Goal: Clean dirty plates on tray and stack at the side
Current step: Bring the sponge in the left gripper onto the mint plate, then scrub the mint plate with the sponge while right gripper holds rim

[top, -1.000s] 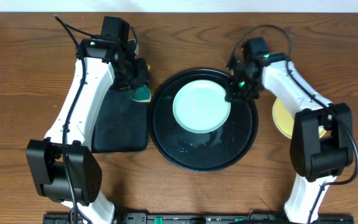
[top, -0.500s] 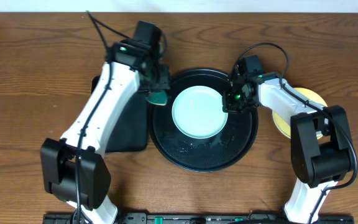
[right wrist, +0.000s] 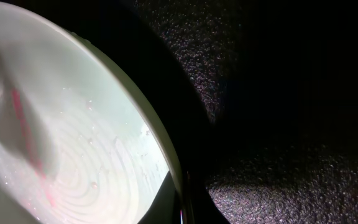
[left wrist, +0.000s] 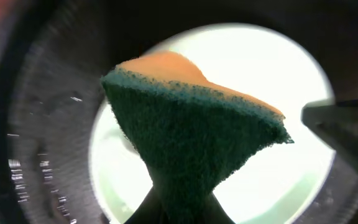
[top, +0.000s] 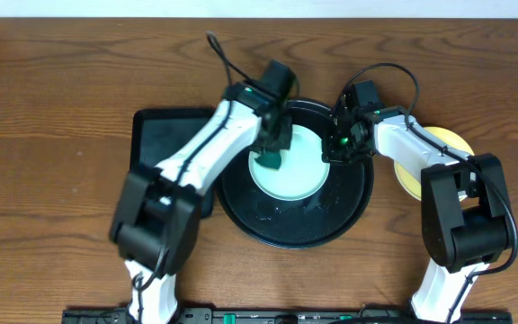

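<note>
One mint plate (top: 302,175) on tray (top: 295,227); one yellow plate (top: 448,141) aside; one sponge (left wrist: 191,137).

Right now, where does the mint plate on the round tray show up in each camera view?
Overhead: the mint plate lies mid-frame on the black tray, partly under the sponge.
Left wrist: the mint plate fills the middle, behind the sponge.
Right wrist: the mint plate takes the left half, its rim running diagonally.
Shared landmark: the black tray borders it in every view.
</note>
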{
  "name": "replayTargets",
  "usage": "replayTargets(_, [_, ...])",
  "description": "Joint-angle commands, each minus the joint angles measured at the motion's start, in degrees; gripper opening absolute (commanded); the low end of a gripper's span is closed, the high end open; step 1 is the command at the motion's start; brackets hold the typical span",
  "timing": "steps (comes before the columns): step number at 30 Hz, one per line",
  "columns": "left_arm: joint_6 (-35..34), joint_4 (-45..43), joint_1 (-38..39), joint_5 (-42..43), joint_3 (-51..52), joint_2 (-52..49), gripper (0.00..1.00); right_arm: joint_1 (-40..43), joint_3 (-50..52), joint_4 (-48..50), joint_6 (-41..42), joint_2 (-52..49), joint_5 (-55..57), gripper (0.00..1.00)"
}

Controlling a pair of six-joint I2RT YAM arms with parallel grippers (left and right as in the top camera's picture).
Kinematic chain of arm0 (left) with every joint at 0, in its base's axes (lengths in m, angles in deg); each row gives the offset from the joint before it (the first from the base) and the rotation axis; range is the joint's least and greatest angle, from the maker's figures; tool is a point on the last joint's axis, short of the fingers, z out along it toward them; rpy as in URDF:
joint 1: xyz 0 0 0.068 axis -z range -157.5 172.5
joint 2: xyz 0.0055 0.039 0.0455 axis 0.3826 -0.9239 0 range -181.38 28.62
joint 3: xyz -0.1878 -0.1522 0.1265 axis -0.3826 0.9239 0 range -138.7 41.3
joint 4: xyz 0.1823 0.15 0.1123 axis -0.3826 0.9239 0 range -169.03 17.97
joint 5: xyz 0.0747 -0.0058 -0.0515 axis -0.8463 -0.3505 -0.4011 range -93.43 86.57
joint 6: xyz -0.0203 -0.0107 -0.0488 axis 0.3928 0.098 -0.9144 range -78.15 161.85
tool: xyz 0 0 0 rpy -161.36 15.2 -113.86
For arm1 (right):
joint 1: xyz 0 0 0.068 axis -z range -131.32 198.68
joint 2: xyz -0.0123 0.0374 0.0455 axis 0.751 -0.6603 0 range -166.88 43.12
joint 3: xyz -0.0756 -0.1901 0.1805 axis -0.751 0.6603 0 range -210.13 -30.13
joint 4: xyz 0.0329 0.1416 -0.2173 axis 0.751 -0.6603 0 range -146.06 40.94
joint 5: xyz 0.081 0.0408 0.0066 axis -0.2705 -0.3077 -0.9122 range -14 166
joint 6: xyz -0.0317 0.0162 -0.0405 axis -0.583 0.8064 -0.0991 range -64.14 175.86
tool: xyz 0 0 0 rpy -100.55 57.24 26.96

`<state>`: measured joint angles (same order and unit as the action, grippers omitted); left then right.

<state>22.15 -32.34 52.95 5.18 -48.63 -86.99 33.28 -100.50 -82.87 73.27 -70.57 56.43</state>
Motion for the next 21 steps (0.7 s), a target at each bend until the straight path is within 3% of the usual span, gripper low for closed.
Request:
replayTargets(1, [-1.64, 0.39, 0.87, -0.74, 0.61, -3.58, 0.07, -0.59, 2.14, -0.07, 0.98, -2.16, 3.06, 0.01])
replayTargets(9, [-1.33, 0.72, 1.09, 1.81, 0.61, -10.38, 0.07, -1.18, 2.14, -0.07, 0.76, -2.16, 3.72, 0.01])
replayTargets(17, [10.10, -1.44, 2.91, 16.92, 0.61, -10.62, 0.07, -1.27, 2.14, -0.04, 0.76, -2.16, 3.91, 0.01])
replayTargets(21, [12.00, -4.28, 3.54, 17.31, 0.61, -10.62, 0.07, -1.27, 2.14, -0.04, 0.76, -2.16, 3.91, 0.01])
